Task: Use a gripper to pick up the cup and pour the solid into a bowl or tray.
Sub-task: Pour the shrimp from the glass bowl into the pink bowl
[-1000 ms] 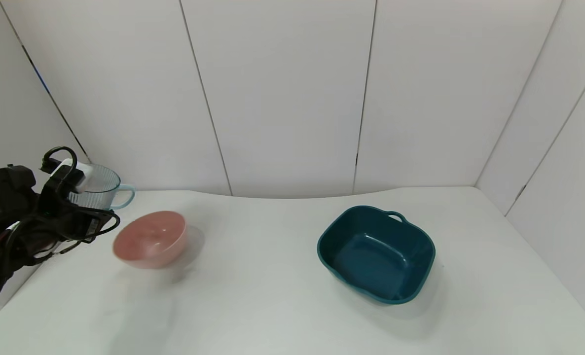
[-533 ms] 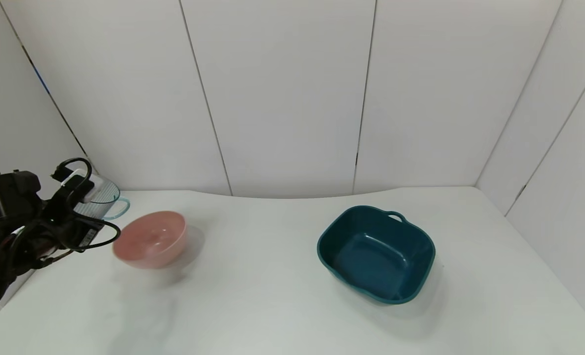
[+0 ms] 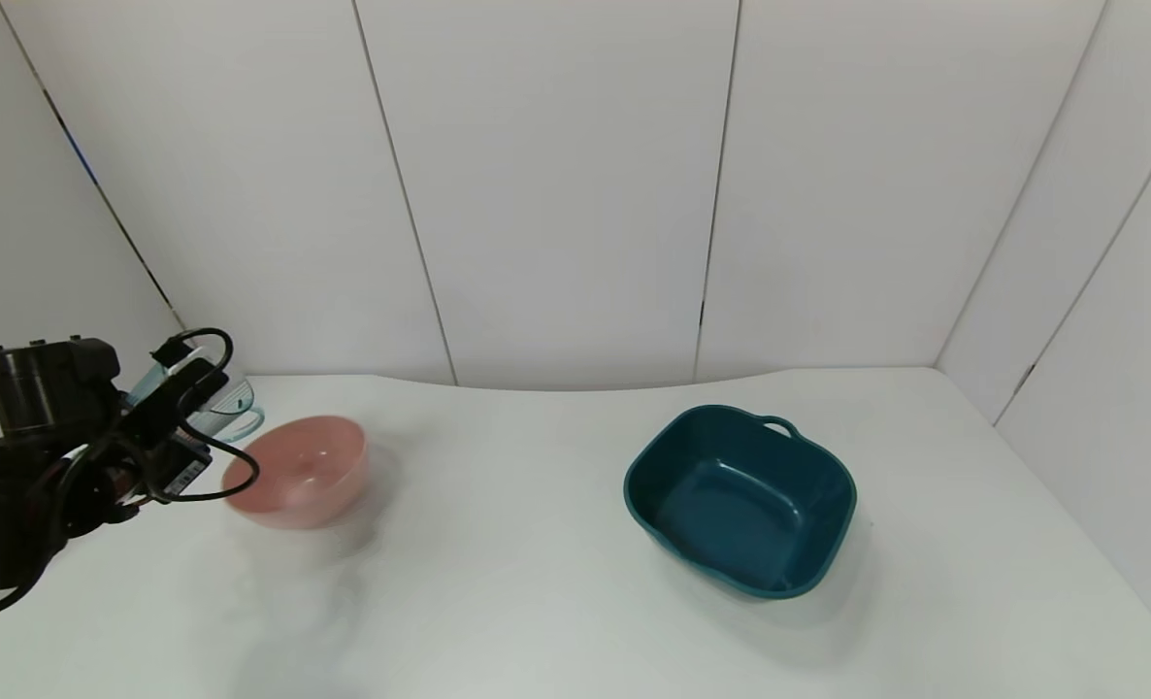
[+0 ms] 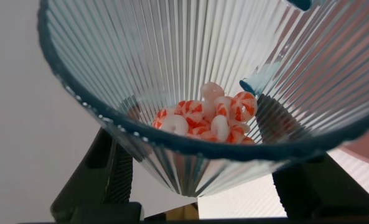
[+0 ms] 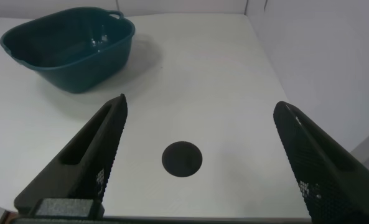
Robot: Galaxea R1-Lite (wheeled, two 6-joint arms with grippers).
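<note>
The cup (image 4: pixel 190 106), with red-and-white candies (image 4: pixel 209 117) heaped at its bottom, sat clamped in the left pincer (image 3: pixel 182 388), just beside the pink bowl (image 3: pixel 296 473) at the desk's (image 3: pixel 537 582) far left. The right pincer (image 5: pixel 200 165) hung wide open over the desk, near the teal basin (image 5: pixel 69 46).

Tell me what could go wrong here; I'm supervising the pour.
The left gripper holds the cup beside the pink bowl, not over it; tipping now might drop candies on the table. The hanging cables near the bowl's rim could nudge it.
</note>
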